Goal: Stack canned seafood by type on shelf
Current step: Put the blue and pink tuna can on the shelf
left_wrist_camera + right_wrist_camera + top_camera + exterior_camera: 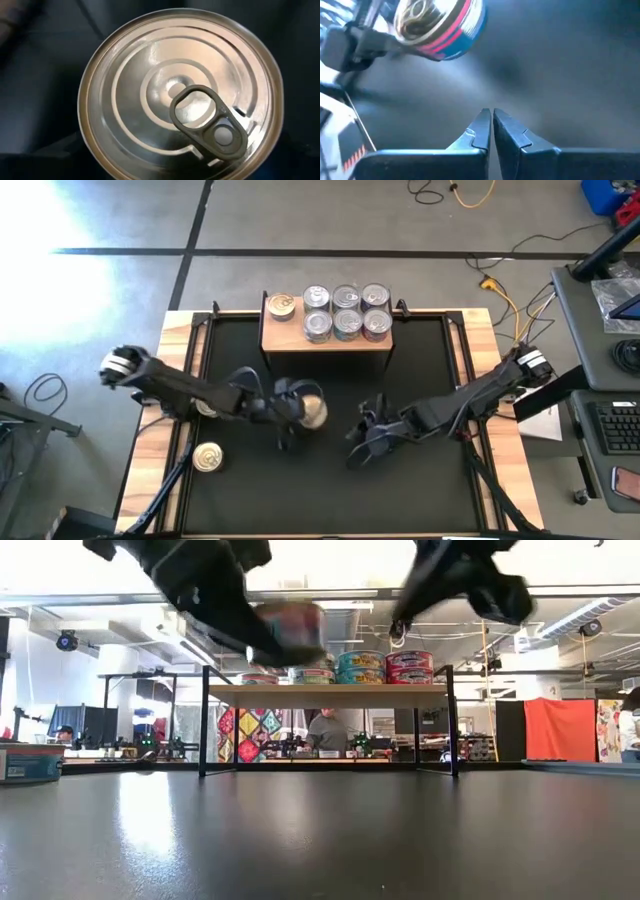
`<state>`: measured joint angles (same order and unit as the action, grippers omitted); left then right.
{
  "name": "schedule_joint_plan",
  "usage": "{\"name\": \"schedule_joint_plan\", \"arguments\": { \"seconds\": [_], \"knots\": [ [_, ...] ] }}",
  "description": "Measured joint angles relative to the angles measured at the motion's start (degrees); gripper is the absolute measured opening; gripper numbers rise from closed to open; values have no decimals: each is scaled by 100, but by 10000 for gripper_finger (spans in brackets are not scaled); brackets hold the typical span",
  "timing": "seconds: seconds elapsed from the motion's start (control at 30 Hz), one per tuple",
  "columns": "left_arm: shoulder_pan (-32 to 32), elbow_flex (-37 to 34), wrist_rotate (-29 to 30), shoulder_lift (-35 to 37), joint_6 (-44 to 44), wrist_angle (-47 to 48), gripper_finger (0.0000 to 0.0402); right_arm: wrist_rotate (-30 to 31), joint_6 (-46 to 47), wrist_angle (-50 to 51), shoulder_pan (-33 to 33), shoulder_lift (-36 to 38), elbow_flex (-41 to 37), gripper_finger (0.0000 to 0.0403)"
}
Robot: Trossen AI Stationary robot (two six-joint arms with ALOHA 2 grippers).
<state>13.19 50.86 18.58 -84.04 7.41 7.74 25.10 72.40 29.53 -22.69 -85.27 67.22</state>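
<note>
- A tin with a gold lid lies flat at the lower left of the high view, on the black counter, close to another tin partly hidden under the left arm.
- The left hand hangs left of centre in that view, pinching a tin clear of the counter; the low view shows this tin raised in the air, blurred, with a reddish band on its side.
- Up close in the left wrist view, the held tin's lid is bright silver metal, pressed in round rings, with a dull grey pull tab riveted near its middle. No writing can be read on it.
- The shelf, a light-wood top on thin dark legs, stands at the upper middle of the high view against the counter's far edge. One gold-lidded tin rests at its left end; just beside it, six silver lids stand in two close rows. The low view shows these as stacks with red and teal labels, the print too small to read.
- The right hand hovers right of centre, its fingers pressed together and holding nothing.
</note>
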Motion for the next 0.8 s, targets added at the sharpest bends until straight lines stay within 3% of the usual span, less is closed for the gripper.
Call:
{"name": "schedule_joint_plan", "arguments": {
  "seconds": [0.2, 0.33, 0.47, 0.6, 0.8],
  "knots": [
    [-970, 50, -11, 821, -290, 1375, 342, 744, -1480, -1914, 501, 158, -4, 13],
    [-1662, 377, -5, 1071, -532, 1928, 347, 178, -3210, -3358, 1148, -48, 211, 13],
    [-2130, 821, -10, 1085, -844, 2442, 345, -426, -4599, -2690, 1709, -423, 986, 13],
    [-2616, 1117, -9, 1038, -1050, 2734, 345, -455, -5971, -1742, 2142, -817, 1998, 13],
    [-3477, 1127, -64, 1015, -951, 2871, 345, -450, -7685, -1229, 2541, -1207, 3252, 13]
  ]
}}
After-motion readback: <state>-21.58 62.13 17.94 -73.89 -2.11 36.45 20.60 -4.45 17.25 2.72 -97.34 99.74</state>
